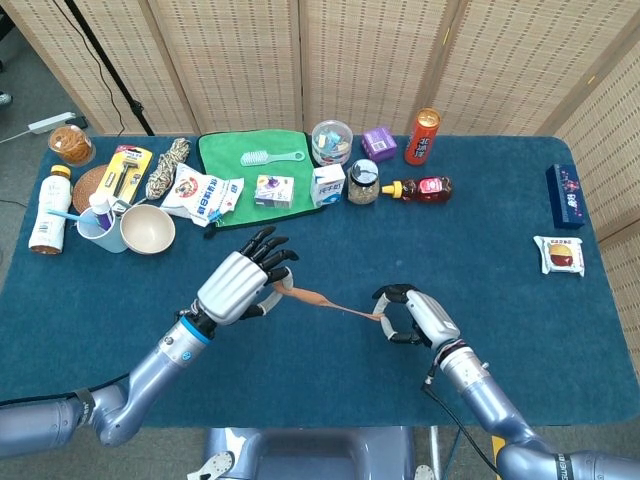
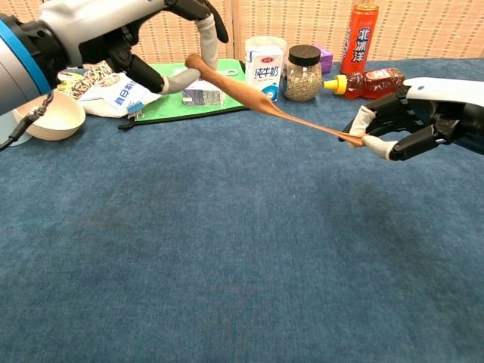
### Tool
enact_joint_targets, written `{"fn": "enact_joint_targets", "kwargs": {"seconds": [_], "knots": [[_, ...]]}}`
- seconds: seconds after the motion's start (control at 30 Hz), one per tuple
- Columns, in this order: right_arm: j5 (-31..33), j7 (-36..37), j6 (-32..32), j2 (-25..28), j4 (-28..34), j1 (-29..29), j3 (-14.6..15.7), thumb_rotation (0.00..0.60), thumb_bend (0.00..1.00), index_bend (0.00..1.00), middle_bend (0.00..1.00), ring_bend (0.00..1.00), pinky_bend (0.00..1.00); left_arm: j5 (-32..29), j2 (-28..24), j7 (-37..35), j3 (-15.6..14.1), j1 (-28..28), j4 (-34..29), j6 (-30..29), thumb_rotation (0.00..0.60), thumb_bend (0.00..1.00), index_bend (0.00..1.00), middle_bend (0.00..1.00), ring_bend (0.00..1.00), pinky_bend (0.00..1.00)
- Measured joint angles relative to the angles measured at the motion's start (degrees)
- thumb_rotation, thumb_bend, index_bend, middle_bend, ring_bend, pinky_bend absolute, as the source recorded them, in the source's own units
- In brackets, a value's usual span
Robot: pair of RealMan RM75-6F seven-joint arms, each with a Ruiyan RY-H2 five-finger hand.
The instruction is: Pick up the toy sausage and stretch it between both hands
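Note:
The toy sausage (image 1: 322, 301) (image 2: 257, 100) is a brown rubbery strip, pulled long and thin above the blue table, thicker at its left end. My left hand (image 1: 238, 286) (image 2: 132, 34) pinches the thick left end between thumb and a finger. My right hand (image 1: 417, 317) (image 2: 414, 126) pinches the thin right end in its fingertips. The sausage slopes down from the raised left hand to the lower right hand, clear of the cloth.
Along the far edge stand a green cloth (image 1: 252, 178) with a brush, a milk carton (image 1: 327, 184), a seed jar (image 1: 363, 182), an orange can (image 1: 423, 136) and a honey bottle (image 1: 423, 189). A bowl (image 1: 147, 229) and snack bag (image 1: 192, 193) sit at the left; packets lie far right.

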State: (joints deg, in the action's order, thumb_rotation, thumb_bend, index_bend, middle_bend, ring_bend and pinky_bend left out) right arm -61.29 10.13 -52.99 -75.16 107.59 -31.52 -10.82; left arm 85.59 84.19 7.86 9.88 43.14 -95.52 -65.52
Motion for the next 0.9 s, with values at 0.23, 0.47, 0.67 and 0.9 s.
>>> {"fn": "enact_joint_targets", "kwargs": {"seconds": [0.23, 0.47, 0.67, 0.9], "knots": [[-0.38, 0.52, -0.46, 1.01, -0.19, 0.95, 0.53, 0.6, 0.58, 0.77, 0.29, 0.19, 0.09, 0.35, -2.58, -0.75, -0.11, -1.21, -0.25, -1.38, 0.6, 0.44, 0.89, 0.29, 0.13, 0.05], [-0.88, 1.56, -0.98, 2.0, -1.02, 2.39, 1.42, 0.6, 0.58, 0.77, 0.29, 0.19, 0.09, 0.47, -7.28, -2.94, -0.77, -4.05, 0.21, -3.87, 0.6, 0.43, 0.88, 0.29, 0.12, 0.05], [-1.77, 2.44, -1.3, 2.33, -1.7, 3.33, 1.93, 0.6, 0.58, 0.77, 0.29, 0.19, 0.09, 0.46, -10.13, -5.16, -1.09, -6.3, 0.97, -5.89, 0.6, 0.43, 0.88, 0.29, 0.12, 0.05], [-2.83, 3.31, -1.87, 2.73, -2.14, 4.38, 2.33, 0.6, 0.57, 0.77, 0.29, 0.19, 0.09, -0.25, -12.38, -5.48, -0.96, -8.19, 1.64, -7.48, 0.6, 0.43, 0.88, 0.29, 0.12, 0.05]]}}
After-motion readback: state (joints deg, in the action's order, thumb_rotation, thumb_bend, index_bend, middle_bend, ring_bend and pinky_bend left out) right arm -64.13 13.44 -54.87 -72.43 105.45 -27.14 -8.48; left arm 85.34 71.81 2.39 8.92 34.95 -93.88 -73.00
